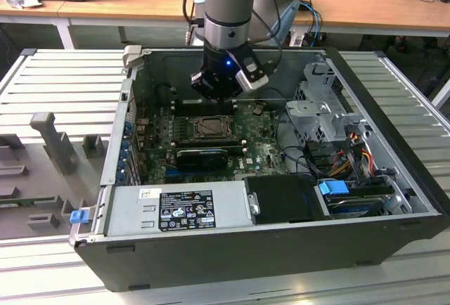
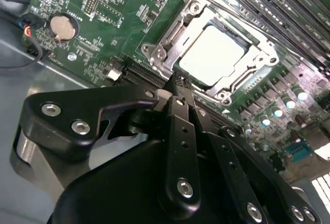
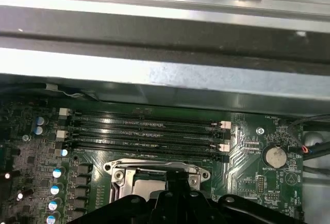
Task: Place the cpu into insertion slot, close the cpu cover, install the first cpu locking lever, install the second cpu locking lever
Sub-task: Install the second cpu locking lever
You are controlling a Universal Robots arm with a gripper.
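Open computer case (image 1: 281,249) on ribbed metal table (image 1: 63,80)

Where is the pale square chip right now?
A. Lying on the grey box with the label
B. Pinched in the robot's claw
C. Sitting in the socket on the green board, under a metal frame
C: in the second wrist view the cpu lies in the insertion slot, seen through the cpu cover.

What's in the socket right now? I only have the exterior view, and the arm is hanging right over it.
Observer: In the second wrist view, the pale cpu sits in the insertion slot.
Operator: Is the cover down?
Observer: Same view: the cpu cover lies flat over the slot, and the cpu shows through its window.
Operator: Where's the gripper tip?
Observer: The gripper is shut, with its tip at the cover's edge.
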